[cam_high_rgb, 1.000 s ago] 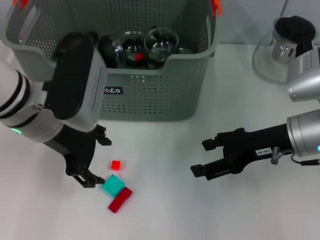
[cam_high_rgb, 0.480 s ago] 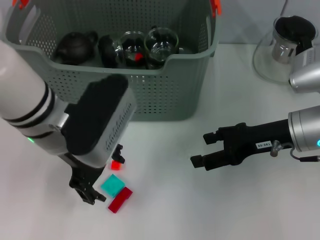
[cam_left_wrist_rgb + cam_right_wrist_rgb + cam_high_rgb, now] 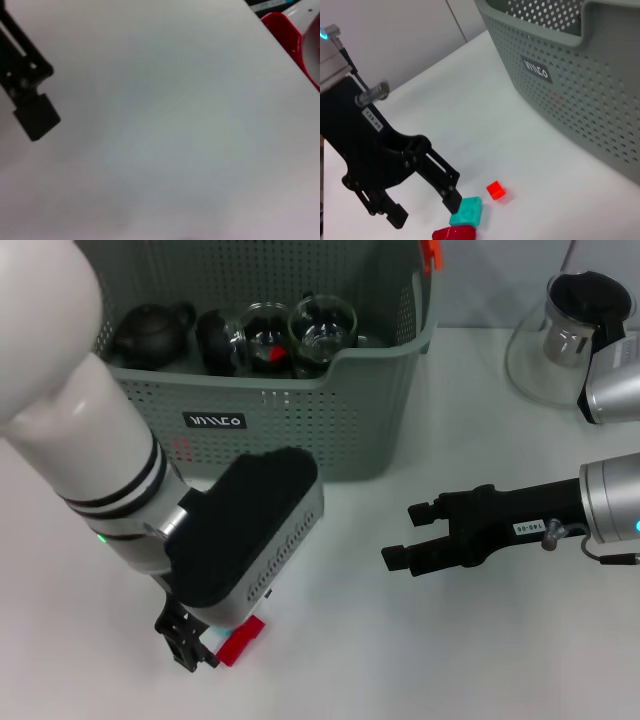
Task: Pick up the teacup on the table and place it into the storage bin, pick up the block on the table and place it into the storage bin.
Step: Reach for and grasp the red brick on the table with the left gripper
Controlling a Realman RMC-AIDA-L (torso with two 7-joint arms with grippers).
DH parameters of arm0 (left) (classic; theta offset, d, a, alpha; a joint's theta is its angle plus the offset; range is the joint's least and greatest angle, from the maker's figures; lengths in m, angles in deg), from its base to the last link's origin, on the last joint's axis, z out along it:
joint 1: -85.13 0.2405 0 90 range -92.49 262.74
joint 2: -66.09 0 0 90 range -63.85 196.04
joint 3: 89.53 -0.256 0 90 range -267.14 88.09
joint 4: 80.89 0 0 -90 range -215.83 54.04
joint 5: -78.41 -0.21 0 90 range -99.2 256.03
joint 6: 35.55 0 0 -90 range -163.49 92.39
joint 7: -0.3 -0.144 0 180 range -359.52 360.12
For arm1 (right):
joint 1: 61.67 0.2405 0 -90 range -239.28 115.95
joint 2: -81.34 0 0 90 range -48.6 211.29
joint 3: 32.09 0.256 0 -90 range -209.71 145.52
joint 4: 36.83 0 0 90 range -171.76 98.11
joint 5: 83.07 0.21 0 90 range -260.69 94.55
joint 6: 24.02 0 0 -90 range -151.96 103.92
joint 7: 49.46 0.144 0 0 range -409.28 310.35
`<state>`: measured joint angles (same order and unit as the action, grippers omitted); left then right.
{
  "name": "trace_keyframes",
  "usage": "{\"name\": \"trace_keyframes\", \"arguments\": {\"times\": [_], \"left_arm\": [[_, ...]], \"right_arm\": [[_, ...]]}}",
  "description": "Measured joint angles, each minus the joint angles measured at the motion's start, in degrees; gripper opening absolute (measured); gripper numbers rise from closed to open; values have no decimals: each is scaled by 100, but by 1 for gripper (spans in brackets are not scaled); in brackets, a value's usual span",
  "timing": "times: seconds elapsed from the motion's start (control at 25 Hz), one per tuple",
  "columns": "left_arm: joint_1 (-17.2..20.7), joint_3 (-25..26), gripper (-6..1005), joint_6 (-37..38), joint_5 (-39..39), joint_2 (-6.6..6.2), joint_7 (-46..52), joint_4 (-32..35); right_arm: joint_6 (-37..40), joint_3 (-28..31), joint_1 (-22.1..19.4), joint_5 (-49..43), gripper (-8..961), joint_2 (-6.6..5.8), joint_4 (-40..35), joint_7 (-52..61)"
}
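Nearest the robot, the left gripper (image 3: 422, 200) is lowered over the white table (image 3: 330, 660) with its jaws spread; in the right wrist view one black fingertip (image 3: 453, 202) touches or all but touches the side of the teal block (image 3: 467, 211), while the other fingertip stands apart from it, so the block lies at the edge of the gap rather than centred between the jaws. The teal block sits flat, and the head view hides it under the left arm. Just beside it lies an elongated dark red block (image 3: 240, 640), flat on the table, its long axis running diagonally in the head view, from near left to far right. A small red cube (image 3: 495, 190) rests alone a little farther on, toward the storage bin (image 3: 300, 430). To the right, the right gripper (image 3: 412, 534) hovers over bare table, jaws spread and holding nothing. Farther back, the storage bin stands upright, holding glass teacups (image 3: 322, 325) and a dark teapot (image 3: 150, 330). A glass pitcher (image 3: 570, 335) stands at the far right.
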<state>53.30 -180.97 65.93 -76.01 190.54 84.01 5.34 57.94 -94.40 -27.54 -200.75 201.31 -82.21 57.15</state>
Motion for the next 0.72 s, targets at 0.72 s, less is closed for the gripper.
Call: {"name": "trace_keyframes", "arguments": {"times": [0.72], "left_arm": [[-184, -607, 814, -541, -3, 0, -161, -703]], "right_arm": [[-65, -1, 11, -1, 944, 9, 77, -9]]}}
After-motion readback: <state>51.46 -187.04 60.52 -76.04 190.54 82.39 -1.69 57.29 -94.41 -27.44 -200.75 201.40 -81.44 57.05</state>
